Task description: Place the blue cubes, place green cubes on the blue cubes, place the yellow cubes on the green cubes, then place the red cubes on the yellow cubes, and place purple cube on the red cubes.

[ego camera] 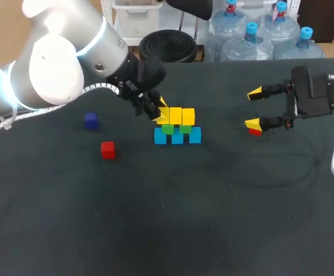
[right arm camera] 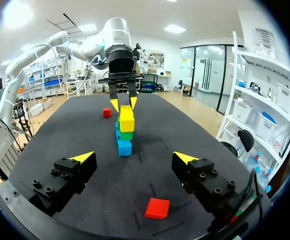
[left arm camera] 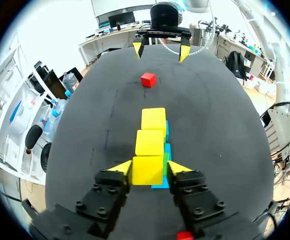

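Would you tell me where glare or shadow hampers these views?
Head view: the left arm glares white; the purple cube sinks into the dark table. Left wrist view: yellow cubes evenly lit. Right wrist view: nearer red cube evenly lit.

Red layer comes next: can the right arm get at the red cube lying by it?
Probably yes. The right gripper is open, the red cube lies alone on the table close under its fingers, and the left gripper is off at the stack, opening around a yellow cube.
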